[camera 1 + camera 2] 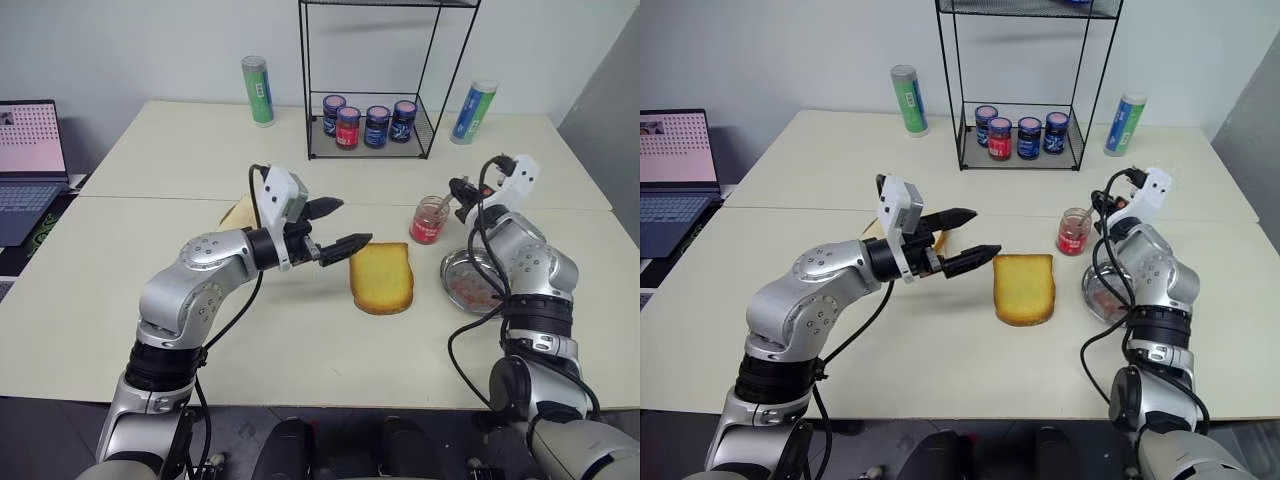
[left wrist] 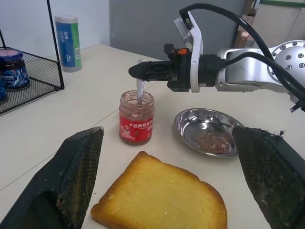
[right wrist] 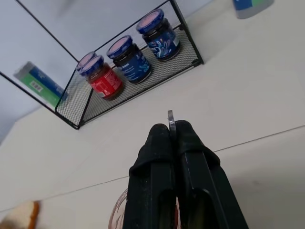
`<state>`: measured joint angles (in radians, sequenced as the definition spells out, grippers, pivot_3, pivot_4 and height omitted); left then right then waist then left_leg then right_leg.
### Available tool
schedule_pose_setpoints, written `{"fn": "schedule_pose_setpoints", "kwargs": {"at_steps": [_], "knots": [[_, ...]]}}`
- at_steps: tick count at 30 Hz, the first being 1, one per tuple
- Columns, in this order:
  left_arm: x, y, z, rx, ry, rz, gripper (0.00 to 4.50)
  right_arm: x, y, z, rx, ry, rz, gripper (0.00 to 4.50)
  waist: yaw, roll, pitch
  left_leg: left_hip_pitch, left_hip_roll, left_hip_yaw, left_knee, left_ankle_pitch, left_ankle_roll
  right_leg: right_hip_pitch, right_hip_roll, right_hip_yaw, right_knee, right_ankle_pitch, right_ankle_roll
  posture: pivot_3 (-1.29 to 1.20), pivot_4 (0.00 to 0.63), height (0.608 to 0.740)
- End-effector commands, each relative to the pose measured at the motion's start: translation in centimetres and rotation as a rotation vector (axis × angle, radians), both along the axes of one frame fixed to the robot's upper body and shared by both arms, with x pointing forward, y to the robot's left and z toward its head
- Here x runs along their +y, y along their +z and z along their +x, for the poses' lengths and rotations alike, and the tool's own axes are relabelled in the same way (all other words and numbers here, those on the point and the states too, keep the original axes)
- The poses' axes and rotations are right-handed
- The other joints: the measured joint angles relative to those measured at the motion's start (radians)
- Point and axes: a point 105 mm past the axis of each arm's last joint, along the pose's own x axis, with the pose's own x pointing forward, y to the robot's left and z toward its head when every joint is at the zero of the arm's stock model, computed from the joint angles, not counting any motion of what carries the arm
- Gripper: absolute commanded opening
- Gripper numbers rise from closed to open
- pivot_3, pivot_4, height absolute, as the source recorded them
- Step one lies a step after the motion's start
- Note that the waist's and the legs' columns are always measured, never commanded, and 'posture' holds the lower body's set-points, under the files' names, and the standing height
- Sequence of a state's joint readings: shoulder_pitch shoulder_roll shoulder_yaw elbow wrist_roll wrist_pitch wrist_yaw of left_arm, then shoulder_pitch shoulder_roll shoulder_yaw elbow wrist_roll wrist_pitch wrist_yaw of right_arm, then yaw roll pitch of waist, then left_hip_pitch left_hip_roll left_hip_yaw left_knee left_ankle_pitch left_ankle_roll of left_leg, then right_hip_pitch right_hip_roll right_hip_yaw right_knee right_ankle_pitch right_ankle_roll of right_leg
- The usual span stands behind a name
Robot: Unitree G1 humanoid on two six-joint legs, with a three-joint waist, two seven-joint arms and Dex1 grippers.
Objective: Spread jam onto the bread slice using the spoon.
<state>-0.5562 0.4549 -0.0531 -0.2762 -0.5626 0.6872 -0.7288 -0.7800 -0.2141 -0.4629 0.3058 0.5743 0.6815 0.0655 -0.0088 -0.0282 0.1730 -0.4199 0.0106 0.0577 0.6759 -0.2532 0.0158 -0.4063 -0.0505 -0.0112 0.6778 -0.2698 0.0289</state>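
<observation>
The bread slice (image 1: 382, 278), thick and golden with a brown crust, lies flat in the middle of the table. My left gripper (image 1: 352, 224) hangs open just left of it, and its fingers (image 2: 81, 176) frame the slice (image 2: 162, 200) with nothing between them. My right gripper (image 2: 136, 71) is shut on the handle of the spoon (image 2: 139, 90). The spoon hangs down into an open glass jar (image 1: 430, 220) of red jam (image 2: 137, 109). A round steel dish (image 2: 190, 117) beside the jar holds a reddish smear (image 2: 212, 140). The handle's end (image 3: 170, 116) pokes out between the shut fingers.
A black wire rack (image 1: 425, 140) at the back holds several lidded jars (image 1: 347, 127). Green-and-blue canisters stand to its left (image 1: 258, 90) and right (image 1: 473, 112). A laptop (image 1: 30, 165) sits at the far left. Paler bread (image 1: 238, 212) lies behind my left arm.
</observation>
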Motion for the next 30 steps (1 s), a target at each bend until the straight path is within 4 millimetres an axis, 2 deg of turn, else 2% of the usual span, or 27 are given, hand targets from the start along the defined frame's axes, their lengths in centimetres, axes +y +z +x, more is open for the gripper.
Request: {"fn": "schedule_pose_setpoints", "kwargs": {"at_steps": [1,16,30], "knots": [[-0.4,1.2,-0.2,-0.062,-0.021,-0.009,4.5,-0.7,3.0,-0.3,-0.079,-0.03,0.075,0.03,0.0,0.0,0.0,0.0,0.0,0.0,0.0,0.0,0.0,0.0,0.0,0.0,0.0,0.0,0.0,0.0,0.15,0.74],[-0.4,1.3,-0.2,-0.07,-0.029,-0.001,4.5,-1.6,4.2,-0.3,-0.1,-0.078,0.19,0.03,-0.006,0.0,0.0,0.0,0.0,0.0,0.0,0.0,0.0,0.0,0.0,0.0,0.0,0.0,0.0,0.0,0.15,0.74],[-0.3,1.4,-0.1,-0.072,-0.036,0.014,4.5,-3.4,3.7,-0.4,-0.076,-0.154,0.386,0.03,-0.009,0.0,0.0,0.0,0.0,0.0,0.0,0.0,0.0,0.0,0.0,0.0,0.0,0.0,0.0,0.0,0.15,0.74]]}}
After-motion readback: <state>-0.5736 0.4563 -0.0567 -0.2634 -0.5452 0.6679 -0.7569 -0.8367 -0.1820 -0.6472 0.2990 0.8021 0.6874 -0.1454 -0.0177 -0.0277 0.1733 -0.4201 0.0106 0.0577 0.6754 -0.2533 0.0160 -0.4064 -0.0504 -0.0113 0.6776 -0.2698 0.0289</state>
